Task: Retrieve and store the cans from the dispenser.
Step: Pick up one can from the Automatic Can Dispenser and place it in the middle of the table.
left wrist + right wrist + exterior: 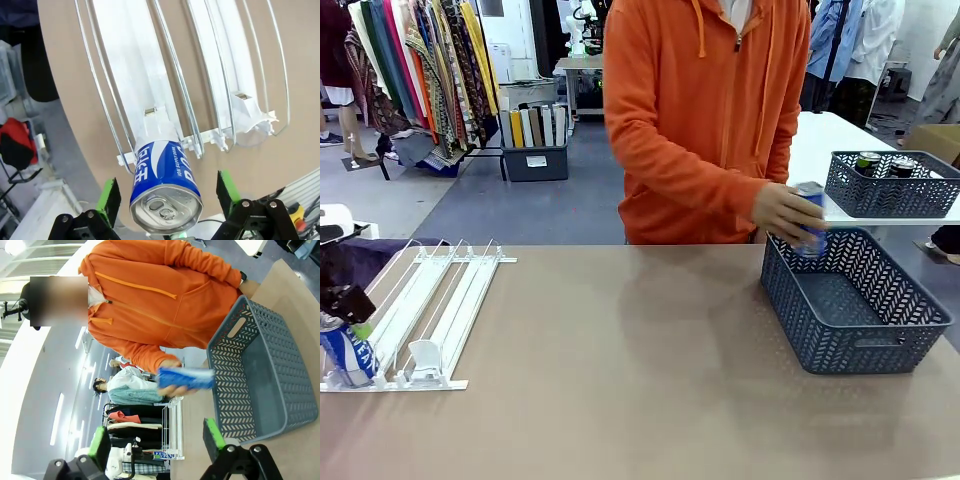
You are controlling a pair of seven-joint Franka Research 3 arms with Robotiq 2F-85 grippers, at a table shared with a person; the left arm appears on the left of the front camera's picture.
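Left gripper point(168, 192): fingers spread wide, green pads point(110, 197) on either side of a blue can point(167, 172). We see a narrow gap between each pad and the can wall, so the pads bracket the can and do not clamp it; nothing is held.

The blue can sits at the low end of the dispenser point(435, 305), in its leftmost lane, with its silver top towards the left wrist camera and white lettering along its side. In the front view the same can is at the near left corner of the rack, under the black gripper body. The lane beside it ends in a white stopper tab point(250, 114). The dispenser lies on the brown table point(620, 380), at the robot's left.

Right gripper point(156, 440): fingers wide apart, nothing between them. It is up off the table and looks towards the person in an orange hooded top.

The person's hand point(786, 212) holds a second blue can point(811, 236) just above the far rim of the dark grey-blue basket point(880, 345). This basket rests on the table at the robot's right, and its floor is bare where we can see it.

A second basket point(885, 195) of the same kind stands on a white table behind; two dark cans point(868, 160) stand upright in it
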